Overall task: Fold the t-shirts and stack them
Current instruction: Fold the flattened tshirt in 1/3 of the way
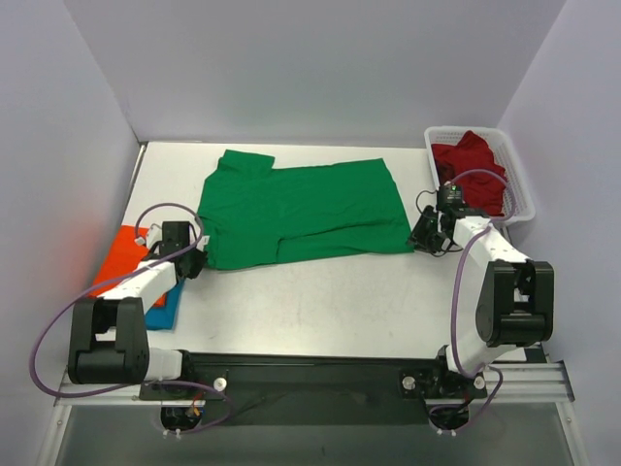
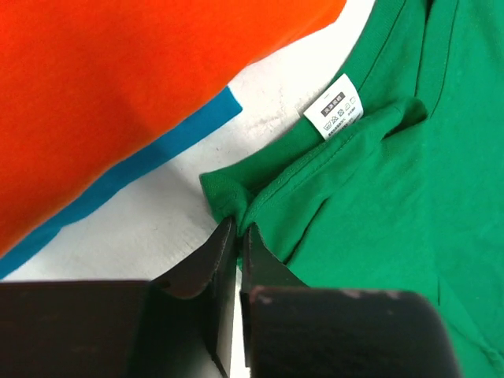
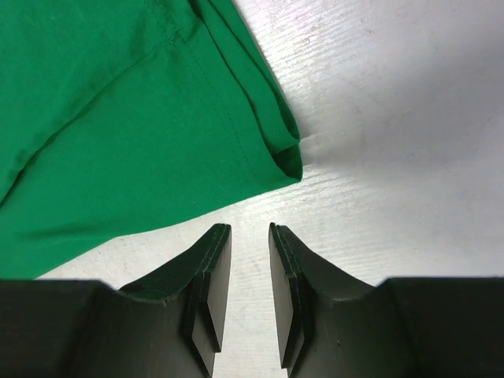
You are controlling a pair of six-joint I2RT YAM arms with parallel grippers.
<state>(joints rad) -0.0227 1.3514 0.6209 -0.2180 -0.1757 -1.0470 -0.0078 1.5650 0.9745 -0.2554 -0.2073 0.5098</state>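
2 arms are low over the table (image 1: 320, 311), 1 at each near corner of the green t-shirt (image 1: 301, 209).

Green t-shirt: lying flat mid-table, long side running left-right. Part of its near edge is doubled over, and a sleeve sticks out at the far left.

Left gripper (image 2: 239, 230): fingers pressed almost together, pinching the shirt's near-left corner right at the hem. A white care label (image 2: 337, 106) sits on the cloth just past the tips.

Right gripper (image 3: 250, 230): fingers slightly spread, with a narrow gap and nothing between them. The tips are over bare table just short of the shirt's near-right corner, and no contact is visible.

Orange t-shirt (image 1: 121, 257): at the left table edge, just beside the left gripper and overlapping the blue t-shirt (image 1: 165, 311). Only a blue strip shows from under it.

Dark red t-shirt (image 1: 471, 165): bunched inside the white mesh basket (image 1: 521, 189) at the far-right corner, behind the right arm.
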